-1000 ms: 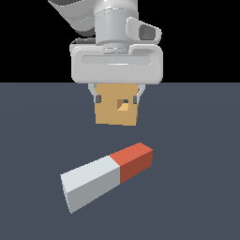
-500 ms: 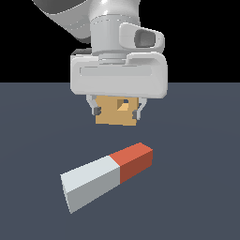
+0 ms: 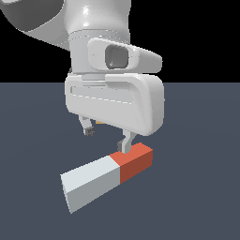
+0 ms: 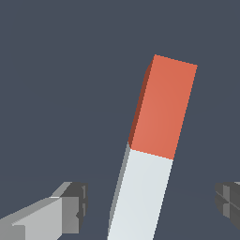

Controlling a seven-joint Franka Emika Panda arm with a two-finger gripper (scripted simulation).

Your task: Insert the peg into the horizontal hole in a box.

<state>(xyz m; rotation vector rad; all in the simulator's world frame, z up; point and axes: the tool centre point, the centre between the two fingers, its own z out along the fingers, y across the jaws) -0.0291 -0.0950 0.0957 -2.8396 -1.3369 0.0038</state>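
Observation:
The peg (image 3: 108, 176) lies flat on the dark floor, with its pale grey-white part towards the exterior view's left and its red-orange end towards the right. My gripper (image 3: 106, 137) is open and empty, just above the peg near where the two colours meet. One fingertip (image 3: 125, 143) hangs over the red end. In the wrist view the peg (image 4: 151, 154) runs between the two spread fingers (image 4: 63, 206), which stand clear of its pale part. The box is almost wholly hidden behind my hand; only a tan sliver (image 3: 99, 122) shows.
The dark blue-grey floor (image 3: 197, 197) stretches all around the peg. My white hand body (image 3: 115, 103) fills the middle of the exterior view and blocks what is behind it.
My hand has come from over the box towards the peg and lower. It now covers the box and hangs over the peg. The peg has not moved.

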